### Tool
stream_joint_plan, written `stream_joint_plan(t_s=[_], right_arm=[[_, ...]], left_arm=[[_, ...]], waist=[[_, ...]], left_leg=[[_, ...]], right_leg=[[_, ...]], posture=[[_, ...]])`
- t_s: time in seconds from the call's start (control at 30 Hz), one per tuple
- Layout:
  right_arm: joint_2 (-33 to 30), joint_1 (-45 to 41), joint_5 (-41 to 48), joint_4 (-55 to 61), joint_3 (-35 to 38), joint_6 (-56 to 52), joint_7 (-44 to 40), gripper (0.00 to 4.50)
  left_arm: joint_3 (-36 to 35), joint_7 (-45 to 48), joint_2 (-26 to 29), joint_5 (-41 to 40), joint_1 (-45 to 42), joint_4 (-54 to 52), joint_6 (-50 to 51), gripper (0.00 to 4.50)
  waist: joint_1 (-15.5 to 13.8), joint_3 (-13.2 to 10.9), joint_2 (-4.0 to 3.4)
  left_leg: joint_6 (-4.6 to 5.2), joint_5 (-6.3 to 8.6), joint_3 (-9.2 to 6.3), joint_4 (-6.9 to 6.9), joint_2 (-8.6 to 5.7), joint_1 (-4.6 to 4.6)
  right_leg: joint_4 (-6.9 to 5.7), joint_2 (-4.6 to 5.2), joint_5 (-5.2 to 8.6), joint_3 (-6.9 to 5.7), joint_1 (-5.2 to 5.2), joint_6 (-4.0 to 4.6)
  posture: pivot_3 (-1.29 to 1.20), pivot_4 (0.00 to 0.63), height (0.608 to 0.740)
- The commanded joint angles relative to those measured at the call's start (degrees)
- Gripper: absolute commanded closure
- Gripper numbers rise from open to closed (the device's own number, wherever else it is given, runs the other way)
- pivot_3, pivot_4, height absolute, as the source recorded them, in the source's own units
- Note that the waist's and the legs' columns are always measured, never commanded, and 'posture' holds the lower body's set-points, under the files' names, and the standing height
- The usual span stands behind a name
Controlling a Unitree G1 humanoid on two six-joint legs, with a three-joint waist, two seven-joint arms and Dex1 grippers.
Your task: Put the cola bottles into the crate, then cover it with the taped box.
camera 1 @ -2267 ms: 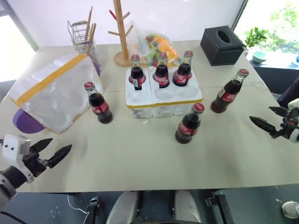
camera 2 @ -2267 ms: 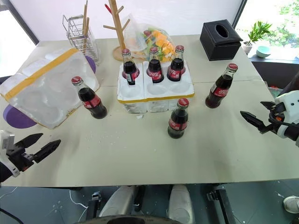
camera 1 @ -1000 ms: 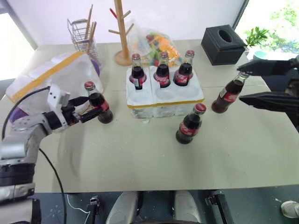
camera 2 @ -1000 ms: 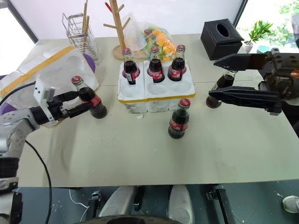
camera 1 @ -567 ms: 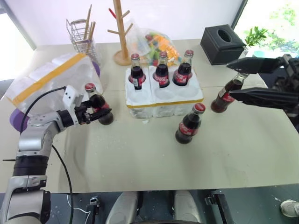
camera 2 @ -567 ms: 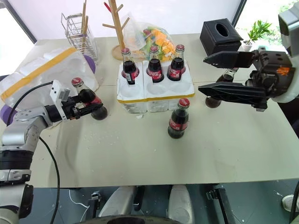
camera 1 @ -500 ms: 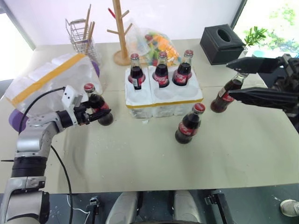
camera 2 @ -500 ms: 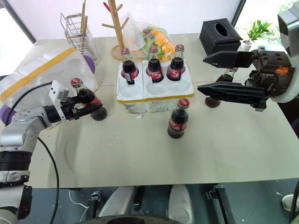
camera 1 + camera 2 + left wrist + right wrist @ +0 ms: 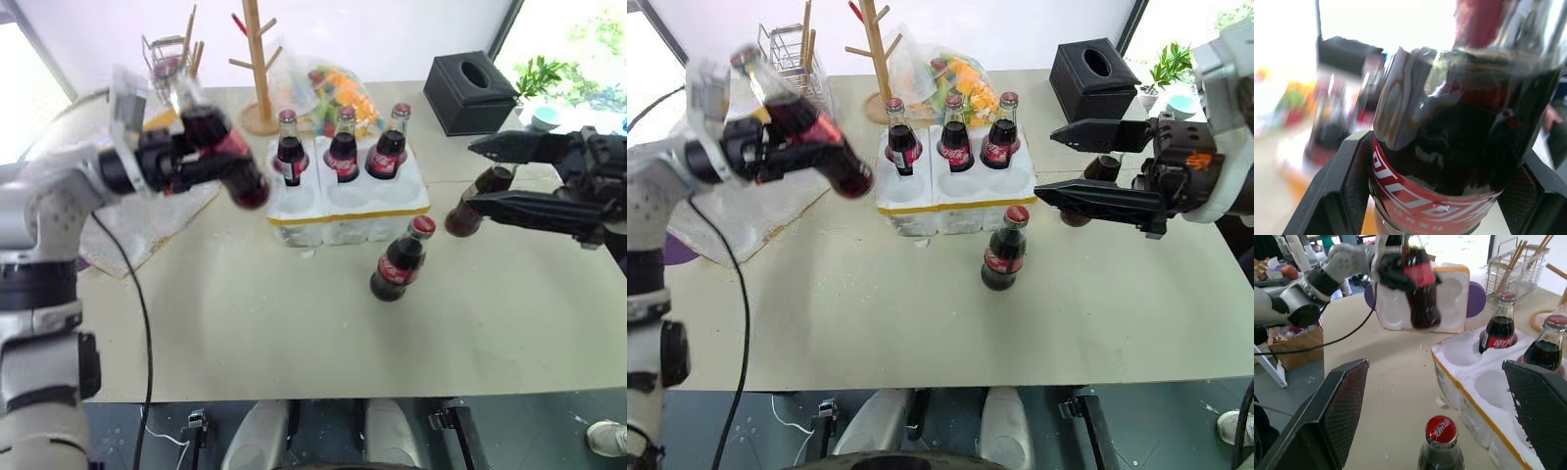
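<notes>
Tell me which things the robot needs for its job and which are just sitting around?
Needed: cola bottles, including one in the left gripper; crate; taped box.

Lying about: tissue box, wooden rack, wire basket, snack bag.

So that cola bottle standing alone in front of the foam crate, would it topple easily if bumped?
Probably. The cola bottle is tall on a narrow base, so a nudge near its cap might tip it. It looks like glass and full, so likely heavy, smooth and breakable.

A lab-like room: cluttered test table (image 9: 294, 323), cardboard box (image 9: 1290, 345), window.
</notes>
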State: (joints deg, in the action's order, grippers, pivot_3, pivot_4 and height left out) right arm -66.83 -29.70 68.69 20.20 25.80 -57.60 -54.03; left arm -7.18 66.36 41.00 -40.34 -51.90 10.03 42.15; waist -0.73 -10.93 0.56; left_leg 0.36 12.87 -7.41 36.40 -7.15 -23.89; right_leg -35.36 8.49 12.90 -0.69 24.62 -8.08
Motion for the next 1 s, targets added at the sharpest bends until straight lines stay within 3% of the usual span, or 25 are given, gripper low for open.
stream_joint_plan(t_s=[0.03,0.13,0.27,0.63,0.73,0.87,1.0], right_arm=[[0.7,1.0,-0.5,2.2,2.2,1.5,1.4,0.0],[1.7,3.0,0.2,3.3,3.4,1.2,3.7,0.0],[3.0,6.0,0.5,5.0,4.8,1.1,6.6,0.0],[4.7,12.5,-1.6,7.4,6.0,2.8,8.5,0.0],[4.4,13.1,-2.8,6.5,5.9,3.4,8.3,0.0],[3.9,14.9,-4.9,5.8,7.2,3.6,8.0,0.0],[4.2,20.3,-5.9,5.9,11.0,2.0,7.9,0.0]], left_arm=[[3.5,2.0,-2.7,4.6,-4.3,5.5,-6.0,1.7],[7.7,3.5,-6.6,10.5,-6.9,13.0,-12.9,1.7],[12.0,5.7,-7.9,17.2,-6.4,17.2,-20.7,1.7],[11.3,-1.5,-15.6,24.6,-4.4,25.5,-30.5,1.7],[10.7,-1.6,-15.7,24.6,-3.3,25.4,-29.7,0.26],[9.1,-0.1,-14.0,22.3,-1.4,20.8,-26.3,0.12],[4.5,2.7,-8.8,15.5,-0.3,10.6,-16.4,0.12]], waist=[[0.2,0.0,0.0],[0.2,0.0,0.02],[0.4,-0.1,0.13],[0.1,-0.1,0.14],[0.1,-0.1,0.14],[0.1,-0.1,0.13],[0.1,-0.1,0.14]], left_leg=[[0.0,0.0,0.02,0.0,0.0,0.01],[0.01,-0.01,0.09,0.0,0.01,0.04],[0.01,-0.01,0.1,0.01,0.02,0.0],[0.13,0.06,0.1,0.61,0.0,-0.23],[0.14,0.06,0.13,0.77,-0.03,-0.25],[0.14,0.03,0.12,0.84,0.03,-0.21],[0.14,0.03,0.08,0.83,0.12,-0.21]], right_leg=[[0.0,0.0,-0.02,0.0,-0.01,-0.01],[-0.04,-0.01,-0.06,0.05,0.01,0.02],[-0.04,-0.02,-0.1,0.08,0.05,0.03],[-0.1,-0.04,-0.31,0.09,0.0,-0.15],[-0.06,-0.04,-0.44,0.13,-0.03,-0.22],[-0.08,-0.15,-0.52,0.16,-0.08,-0.18],[-0.08,-0.3,-0.53,0.24,-0.05,-0.16]], posture=[[0.0,0.15,0.739],[0.0,0.15,0.739],[0.0,0.15,0.739],[0.0,0.15,0.739],[0.0,0.15,0.739],[0.0,0.15,0.739],[0.0,0.15,0.739]])
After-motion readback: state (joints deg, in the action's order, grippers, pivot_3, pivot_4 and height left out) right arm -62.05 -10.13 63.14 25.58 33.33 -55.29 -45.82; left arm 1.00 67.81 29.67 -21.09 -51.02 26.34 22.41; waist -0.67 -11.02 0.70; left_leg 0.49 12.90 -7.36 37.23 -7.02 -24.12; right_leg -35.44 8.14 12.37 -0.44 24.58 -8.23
